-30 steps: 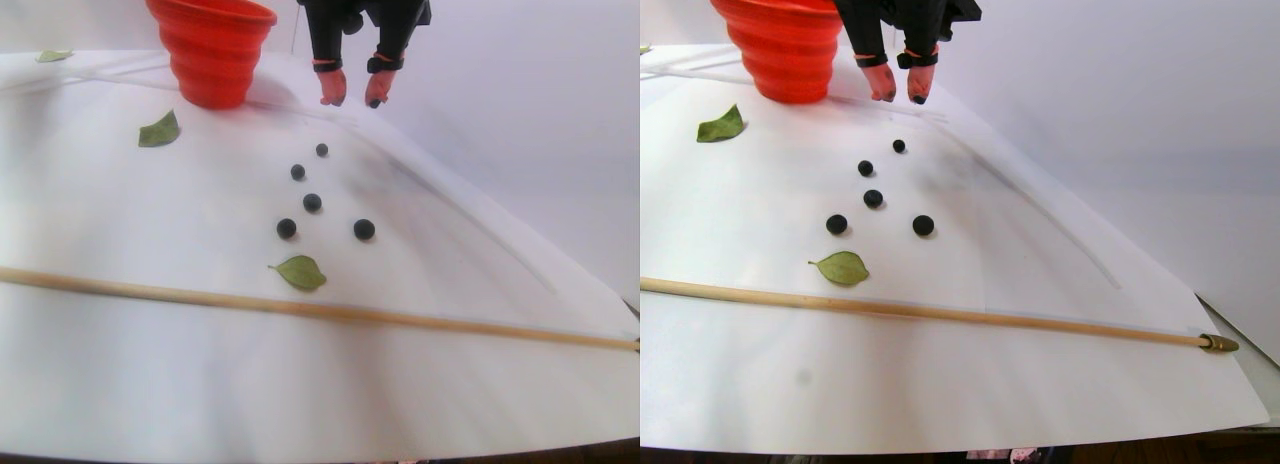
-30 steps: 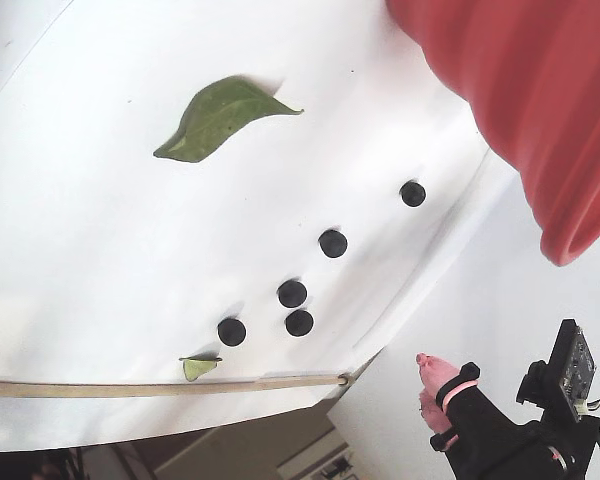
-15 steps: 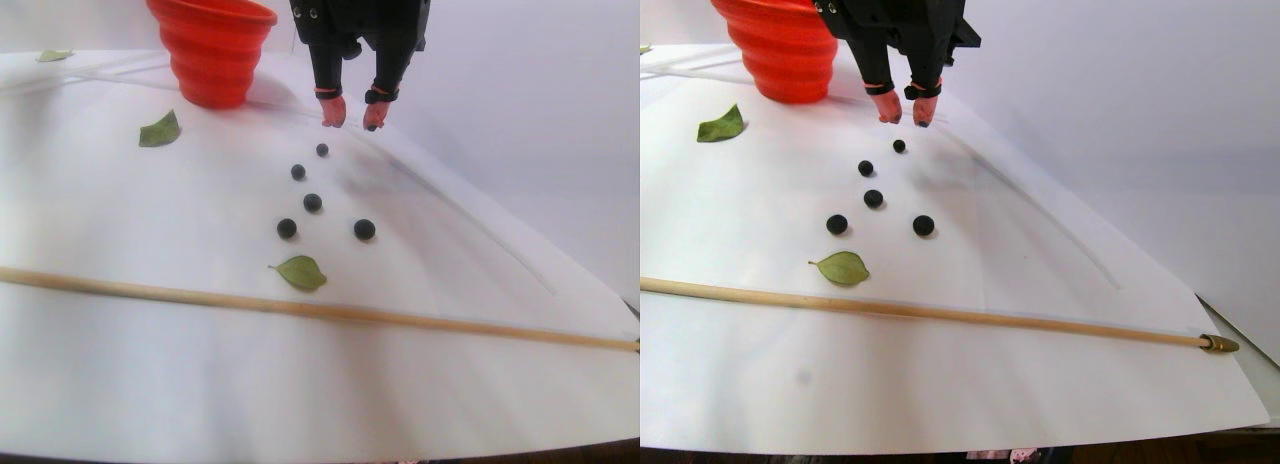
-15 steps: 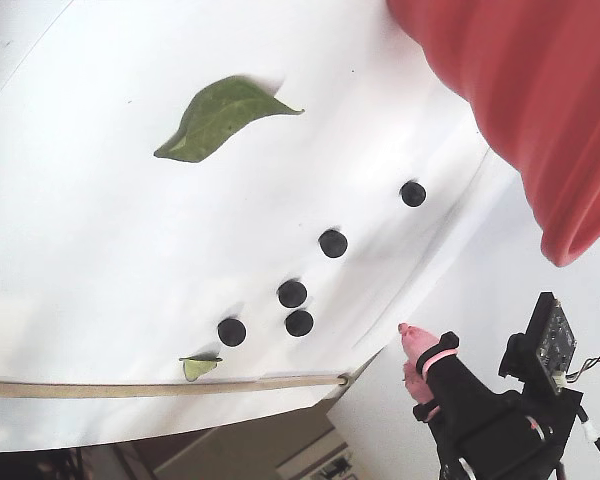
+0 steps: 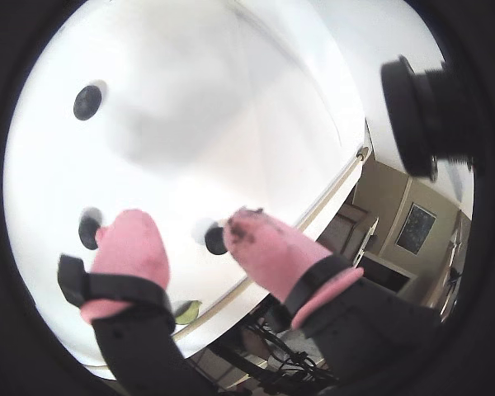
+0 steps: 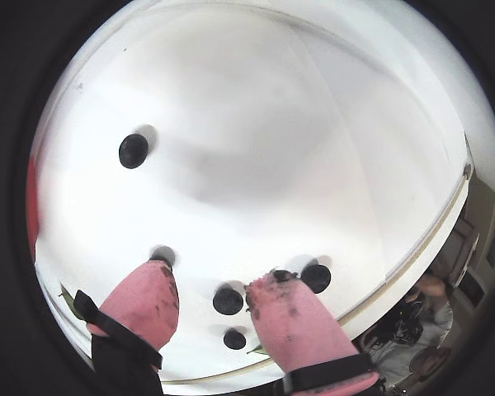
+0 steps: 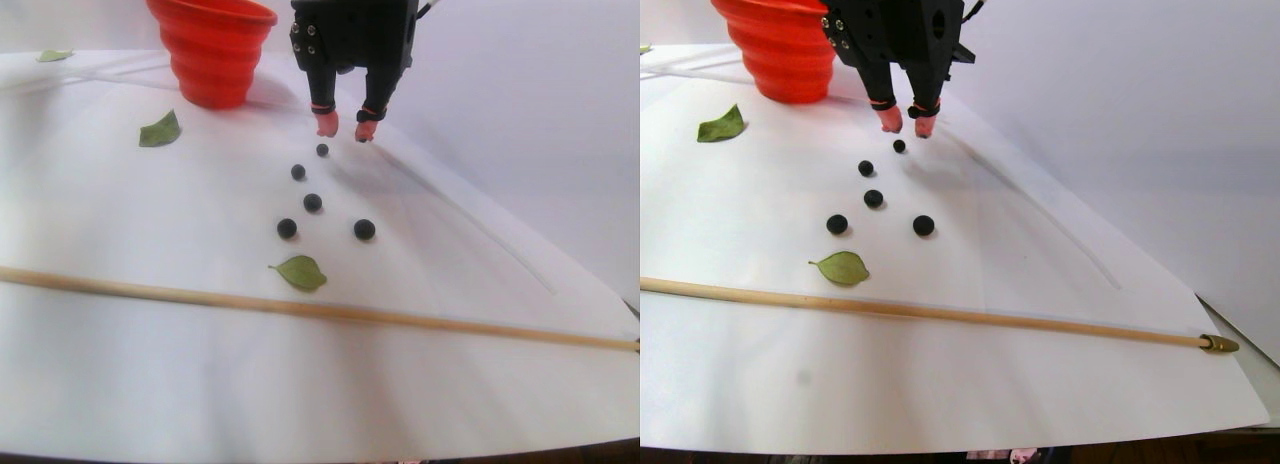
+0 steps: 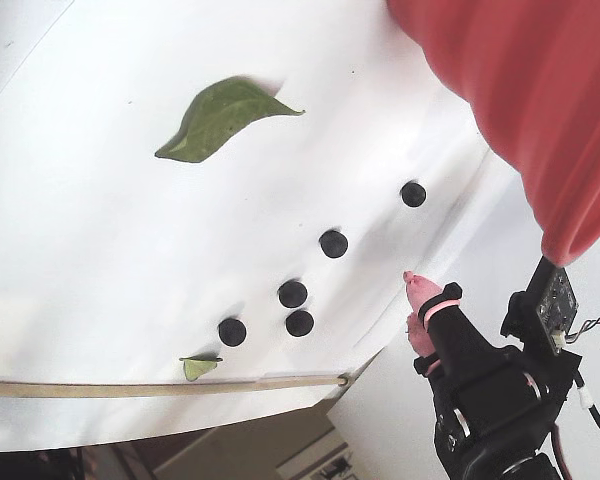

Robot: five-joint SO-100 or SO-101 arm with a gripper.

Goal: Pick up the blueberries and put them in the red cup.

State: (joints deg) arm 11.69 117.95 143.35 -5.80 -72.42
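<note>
Your pincer (image 7: 341, 130) hangs spread and empty above the blueberries (image 7: 322, 150); they look small, round, likely to roll, so pinch gently across the middle.

white sheet (image 7: 150, 384), green leaves (image 7: 300, 272) — wooden stick (image 7: 300, 309)

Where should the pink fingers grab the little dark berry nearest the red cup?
Probably around the middle of the small round dark-blue berry, coming straight down from above. It is a ball lying loose on the white paper sheet, well apart from the other berries, so any two opposite sides should do. The pink-tipped black gripper hangs open just above it, near the ribbed red plastic cup.
</note>
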